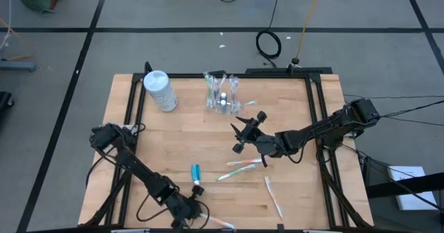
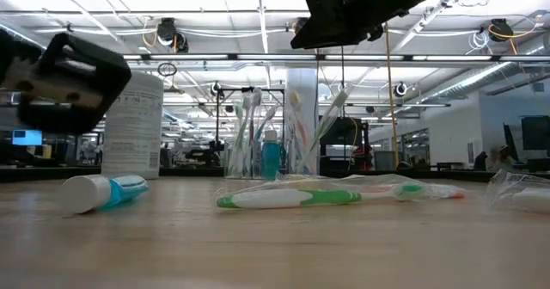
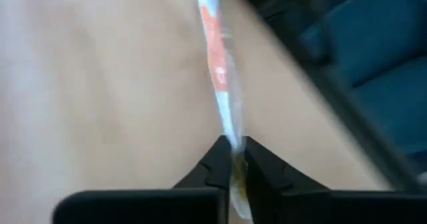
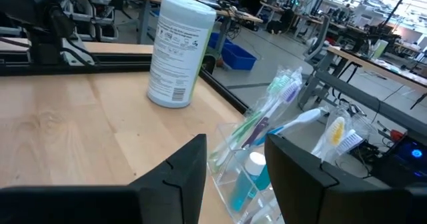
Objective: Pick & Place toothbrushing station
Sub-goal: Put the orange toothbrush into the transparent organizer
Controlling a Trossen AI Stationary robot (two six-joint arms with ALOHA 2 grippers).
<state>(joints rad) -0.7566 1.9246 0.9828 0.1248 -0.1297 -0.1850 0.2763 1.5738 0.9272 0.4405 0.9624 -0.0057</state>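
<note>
Two tools: left (image 3: pixel 233 159) clamps what looks like a wrapped toothbrush (image 3: pixel 219 71); right (image 4: pixel 237 161) gapes towards the cup (image 4: pixel 248 165).

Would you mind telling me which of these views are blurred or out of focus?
Left wrist view: soft throughout, the wrapped toothbrush between the left gripper's fingers smeared. Low view: the near toothpaste tube and green toothbrush slightly soft. High and right wrist views: reasonably sharp.

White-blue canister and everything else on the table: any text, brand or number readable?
None readable.
Canister: printed text block and a barcode-like patch, too small to read.
Toothpaste tube: no legible print.
Wrapped toothbrush between the left gripper fingers: orange marking, blurred.
</note>
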